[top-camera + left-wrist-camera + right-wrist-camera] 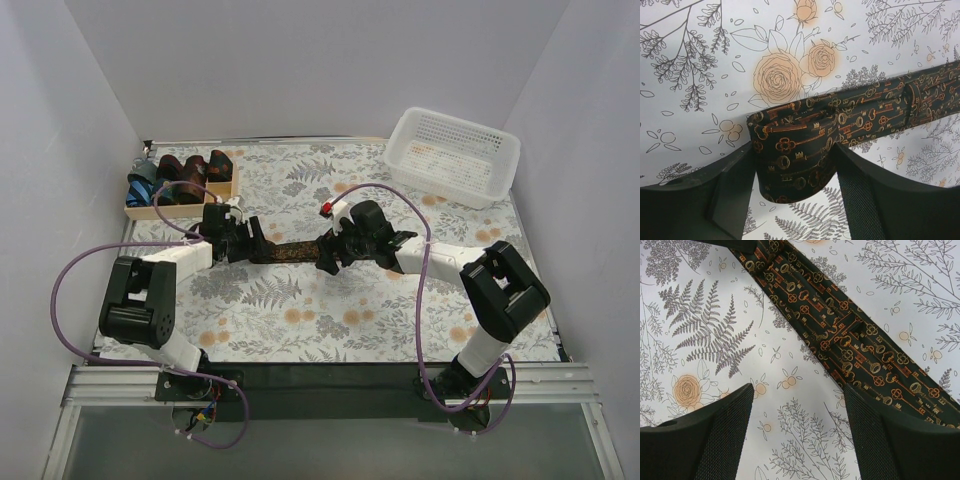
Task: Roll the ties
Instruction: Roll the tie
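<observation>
Several rolled ties (190, 170) sit side by side in the wooden tray (150, 211) at the far left corner of the table (330, 320), so part of the job looks done. One dark tie (293, 252), patterned with small gold keys, lies stretched flat across the middle of the table between the two arms, and its roll looks barely begun.

Its left end is turned over on itself in one loose fold. That fold sits between the fingers of the left gripper (796, 162), with the cloth's edges touching both. I cannot tell whether they are clamped on it or only straddling it.

The right gripper (797, 400) is released, with bare table between its fingers. The tie runs slantwise beneath one of them, and I cannot tell whether that finger presses on the cloth.

By my reading, nearly the whole length remains to be rolled toward the right, and the roll then has to go to the tray. No tie shows in the white basket (500, 165) at the far right corner.

The tie lies well apart from every table edge, the tray and the basket, with open table on both its long sides. Only the right gripper stands in the roll's path. I cannot tell how much room the tray has left.
</observation>
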